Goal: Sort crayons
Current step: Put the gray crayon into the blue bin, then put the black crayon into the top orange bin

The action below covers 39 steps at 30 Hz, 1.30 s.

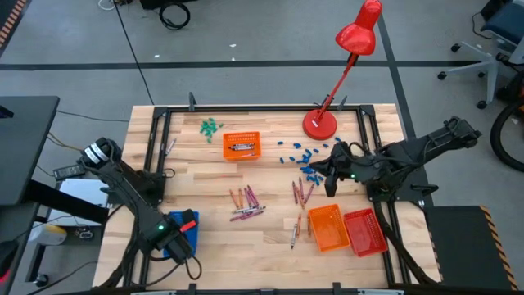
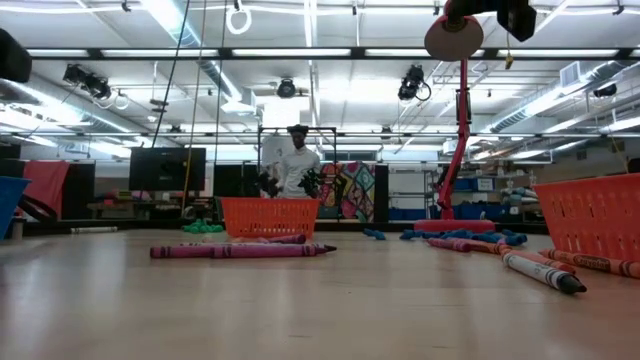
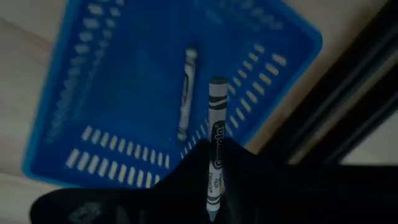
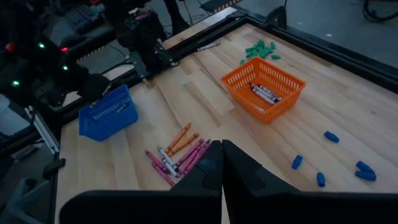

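My left gripper [image 1: 178,236] hangs over the blue tray [image 1: 191,239] at the table's near left and is shut on a grey-white crayon [image 3: 216,124]. A second grey-white crayon [image 3: 185,93] lies flat on the tray's floor [image 3: 124,81]. My right gripper [image 1: 331,187] is shut and empty [image 4: 222,152], above the table at the right, near the blue pieces [image 1: 299,156]. Loose crayons lie flat on the table in a magenta and orange cluster [image 1: 246,205], a second cluster [image 1: 303,192] and a few [image 1: 295,233] beside the orange tray [image 1: 327,227]. My left gripper pinches the grey-white crayon's front half between its two fingers. The crayon lies along the fingers, and its free end [image 3: 217,87] sticks out past the fingertips. It is lifted clear, above the blue tray's floor.
An orange basket [image 1: 241,145] holding a few crayons stands at the far middle. A red tray [image 1: 365,232] stands beside the orange tray at the near right. A red desk lamp [image 1: 320,123] stands at the far right. Green pieces [image 1: 211,126] lie at the far left. A person [image 2: 295,160] stands beyond the table.
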Tool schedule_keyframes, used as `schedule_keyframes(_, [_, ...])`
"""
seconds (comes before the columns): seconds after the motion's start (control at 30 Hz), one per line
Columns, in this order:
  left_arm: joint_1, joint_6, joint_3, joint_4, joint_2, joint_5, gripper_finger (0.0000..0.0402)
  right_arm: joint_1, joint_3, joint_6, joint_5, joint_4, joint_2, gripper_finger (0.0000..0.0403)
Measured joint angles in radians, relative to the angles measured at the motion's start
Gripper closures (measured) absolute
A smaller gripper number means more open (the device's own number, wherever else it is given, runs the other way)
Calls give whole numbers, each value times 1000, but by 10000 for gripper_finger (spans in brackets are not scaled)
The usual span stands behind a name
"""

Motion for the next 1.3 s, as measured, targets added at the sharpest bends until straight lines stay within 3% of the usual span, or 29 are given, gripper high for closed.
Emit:
schedule_keyframes(0.23, [1, -21, 0, 78, 0, -19, 332, -3, 0, -8, -5, 52, 68, 395])
schedule_keyframes(0.57, [5, -57, 3, 51, 1, -58, 290, -3, 0, -37, -23, 62, 76, 395])
schedule_keyframes(0.77, [76, -192, 20, -49, -16, -237, 296, -11, 0, -94, -31, 62, 41, 395])
schedule_keyframes(0.9, [169, -325, 22, -121, -52, -385, 304, -43, 0, -132, -61, 62, 25, 395])
schedule_keyframes(1.07, [362, -591, 22, -291, -103, -553, 314, -111, 0, -173, -286, 138, 29, 396])
schedule_keyframes(1.17, [516, -676, 22, -294, -134, -572, 320, -144, 0, -175, -341, 142, 46, 396])
schedule_keyframes(1.3, [735, -664, 22, -232, -144, -538, 329, -168, 0, -194, -363, 141, 61, 396])
